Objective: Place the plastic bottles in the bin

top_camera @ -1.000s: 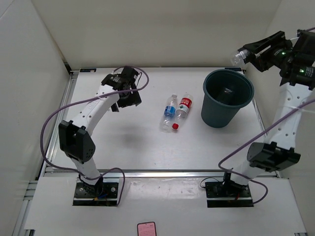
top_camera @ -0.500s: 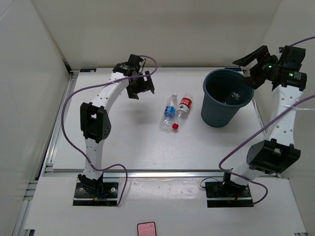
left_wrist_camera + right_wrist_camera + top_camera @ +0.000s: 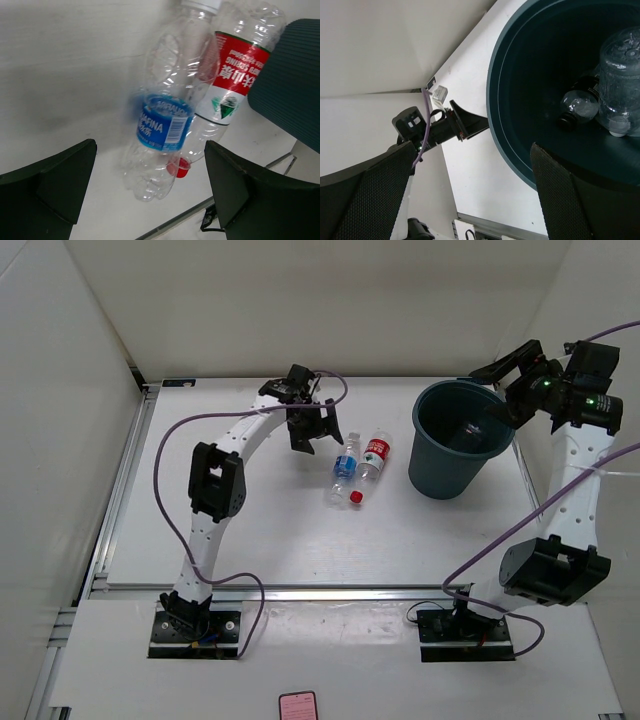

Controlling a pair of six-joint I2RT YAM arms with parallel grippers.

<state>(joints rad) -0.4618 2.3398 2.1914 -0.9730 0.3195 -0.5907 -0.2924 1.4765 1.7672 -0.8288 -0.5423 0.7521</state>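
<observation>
Two plastic bottles lie side by side on the table: a blue-labelled one (image 3: pixel 344 468) (image 3: pixel 165 125) and a red-labelled one with a red cap (image 3: pixel 372 465) (image 3: pixel 227 90). My left gripper (image 3: pixel 318 432) (image 3: pixel 150 165) hovers open just left of and above them, the blue-labelled bottle showing between its fingers but untouched. The dark teal bin (image 3: pixel 460 438) (image 3: pixel 495 100) stands upright at the right. Inside it lie a dark-capped bottle (image 3: pixel 577 107) and a plain clear bottle (image 3: pixel 622 85). My right gripper (image 3: pixel 497 390) (image 3: pixel 472 165) hangs open and empty over the bin's far right rim.
White walls close in the table at the back and both sides. A metal rail (image 3: pixel 330 592) runs along the near edge. A purple cable (image 3: pixel 170 455) loops off the left arm. A pink phone (image 3: pixel 297 706) lies in front of the arm bases.
My right gripper opened and let go of a clear bottle, which now lies in the bin. My left arm swung right across the table to the two lying bottles.
</observation>
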